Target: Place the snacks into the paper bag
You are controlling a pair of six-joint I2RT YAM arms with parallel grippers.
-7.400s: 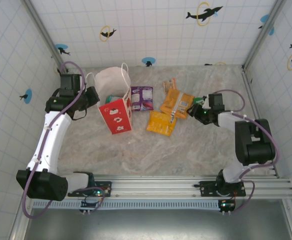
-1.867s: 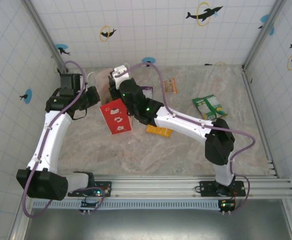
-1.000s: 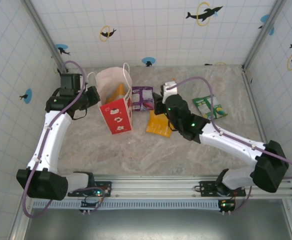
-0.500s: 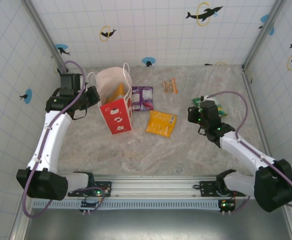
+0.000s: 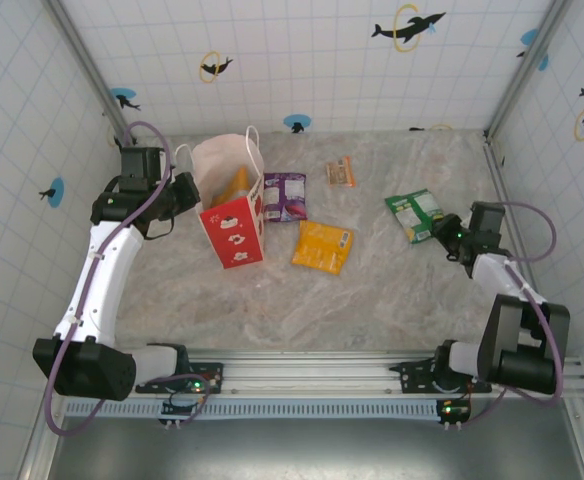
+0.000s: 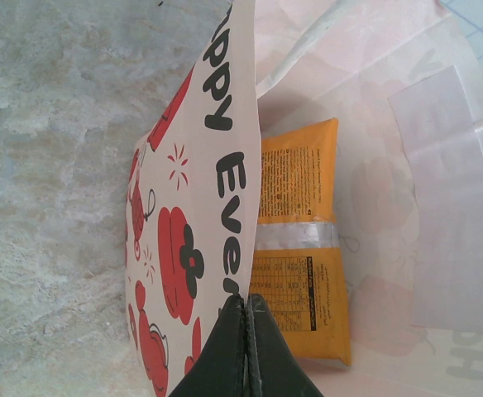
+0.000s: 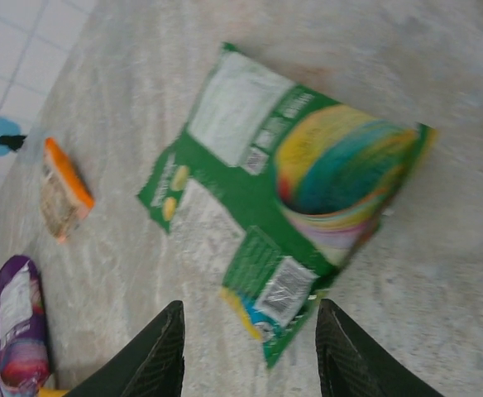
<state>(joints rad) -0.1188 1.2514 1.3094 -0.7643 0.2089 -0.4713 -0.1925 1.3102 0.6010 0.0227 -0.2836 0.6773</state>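
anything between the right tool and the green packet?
Nothing visible. The green packet lies flat on the table just ahead of the right tool, whose fingers stand apart, with nothing but bare table around it. The small orange bar and the purple packet lie farther off, out of the path.

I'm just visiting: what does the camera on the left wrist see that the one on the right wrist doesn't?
Left wrist camera: the paper bag, its rim pinched in the shut left pincer, with an orange packet lying inside.

Right wrist camera: a green packet, a small orange bar and a purple packet lying on the table, beyond the open right pincer, which holds nothing.

Shared: the marbled table and dark pincer fingers at the bottom edge.
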